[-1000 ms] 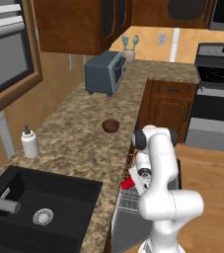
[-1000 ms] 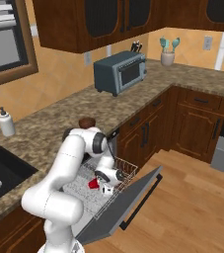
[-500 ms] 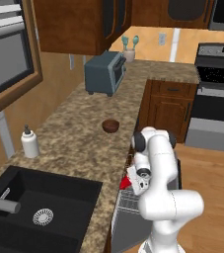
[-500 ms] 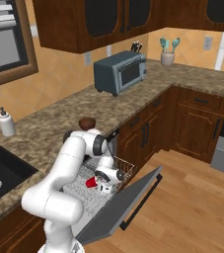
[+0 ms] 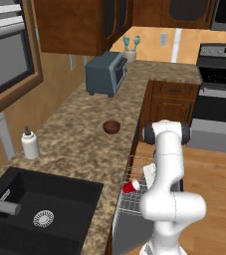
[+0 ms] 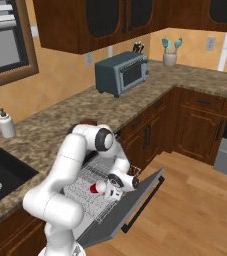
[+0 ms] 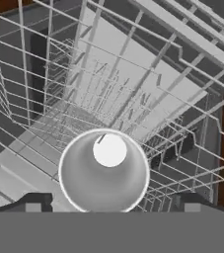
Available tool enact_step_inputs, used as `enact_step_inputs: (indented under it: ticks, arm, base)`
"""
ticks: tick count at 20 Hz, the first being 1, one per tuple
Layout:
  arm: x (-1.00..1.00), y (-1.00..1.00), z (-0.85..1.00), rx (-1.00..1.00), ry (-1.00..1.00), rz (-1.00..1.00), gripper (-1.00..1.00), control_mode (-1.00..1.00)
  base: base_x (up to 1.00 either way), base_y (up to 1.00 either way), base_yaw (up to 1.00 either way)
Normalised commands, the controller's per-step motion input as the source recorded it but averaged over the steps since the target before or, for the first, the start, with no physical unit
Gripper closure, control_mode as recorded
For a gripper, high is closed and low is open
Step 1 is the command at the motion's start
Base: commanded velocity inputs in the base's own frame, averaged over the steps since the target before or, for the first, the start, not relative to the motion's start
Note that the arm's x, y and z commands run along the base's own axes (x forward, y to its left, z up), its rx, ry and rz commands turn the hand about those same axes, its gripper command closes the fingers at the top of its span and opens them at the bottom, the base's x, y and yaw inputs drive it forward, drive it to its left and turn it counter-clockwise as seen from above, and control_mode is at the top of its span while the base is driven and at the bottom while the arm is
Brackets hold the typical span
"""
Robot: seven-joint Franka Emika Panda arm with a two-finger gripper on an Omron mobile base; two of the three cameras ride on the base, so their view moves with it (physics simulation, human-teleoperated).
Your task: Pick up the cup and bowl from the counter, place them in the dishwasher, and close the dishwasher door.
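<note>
My gripper [image 6: 116, 190] is down in the open dishwasher [image 6: 85, 190], its fingers open and clear of the red cup [image 6: 96, 188], which lies on the white wire rack [image 7: 133, 89]; in the hand view I look into its white inside. The brown bowl [image 5: 112, 126] sits on the counter [image 5: 74, 149], near its front edge.

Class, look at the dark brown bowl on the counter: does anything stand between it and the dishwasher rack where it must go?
Nothing visible does. The bowl sits alone on the counter, and the granite toward the rack is bare. The gripper is already over the rack and the cup is on it.
</note>
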Motion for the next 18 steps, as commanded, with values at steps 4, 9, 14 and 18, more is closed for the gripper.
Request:
enact_step_inputs:
  ticks: [4, 9, 14, 18]
  arm:
    - [-0.23, -0.32, 1.00, 0.15, 0.00, 0.00, -1.00, -1.00]
    - [0.06, -0.01, 1.00, 0.03, 0.00, 0.03, -1.00, -1.00]
    - [0.11, 0.02, 1.00, 0.00, 0.00, 0.09, -1.00, -1.00]
    - [0.23, 0.20, 1.00, -0.11, -0.21, 0.13, -1.00, -1.00]
  base:
    - [0.00, 0.00, 0.00]
    - [0.00, 0.00, 0.00]
    - [0.00, 0.00, 0.00]
    - [0.00, 0.00, 0.00]
